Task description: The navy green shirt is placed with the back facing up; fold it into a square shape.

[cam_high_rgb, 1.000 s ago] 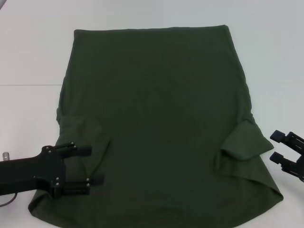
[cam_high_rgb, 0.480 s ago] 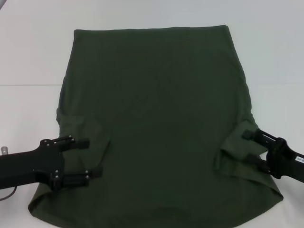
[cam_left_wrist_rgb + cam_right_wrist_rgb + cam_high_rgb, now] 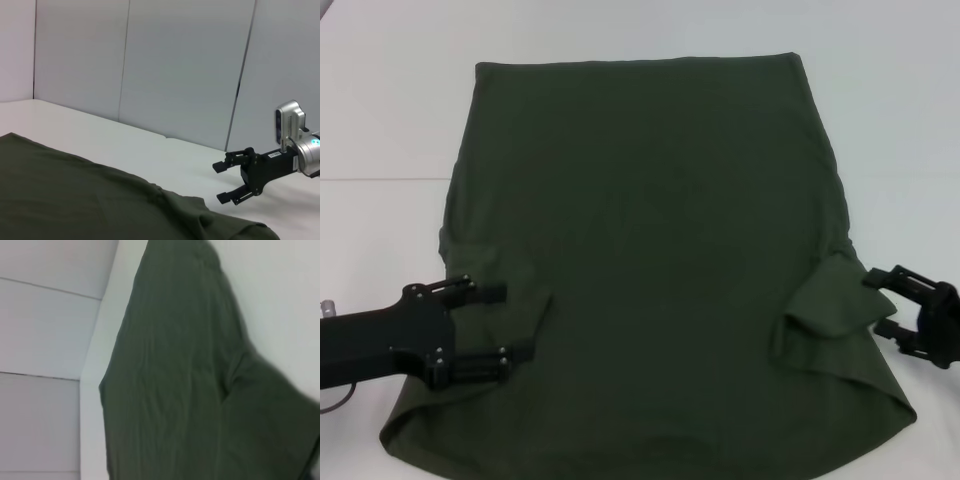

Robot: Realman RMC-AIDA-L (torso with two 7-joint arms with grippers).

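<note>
The navy green shirt (image 3: 650, 260) is lying flat on the white desk (image 3: 380, 120), filling the middle of the head view, with its sleeves already tucked in at the lower left and lower right.

The step in hand looks like getting hold of the two sides for the next fold. The left gripper (image 3: 512, 322) is sitting at the lower left, over the shirt's edge by the tucked sleeve, with its fingers spread wide and nothing between them. The right gripper (image 3: 878, 303) is at the lower right, just beside the puffed-up sleeve, its fingers spread too.

Next, both grippers probably need to close on the cloth edges together.

Half a second ago the right gripper was reaching in over the sleeve; now it is sitting farther out toward the right edge. The left gripper is sitting slightly higher in the head view than before.
</note>
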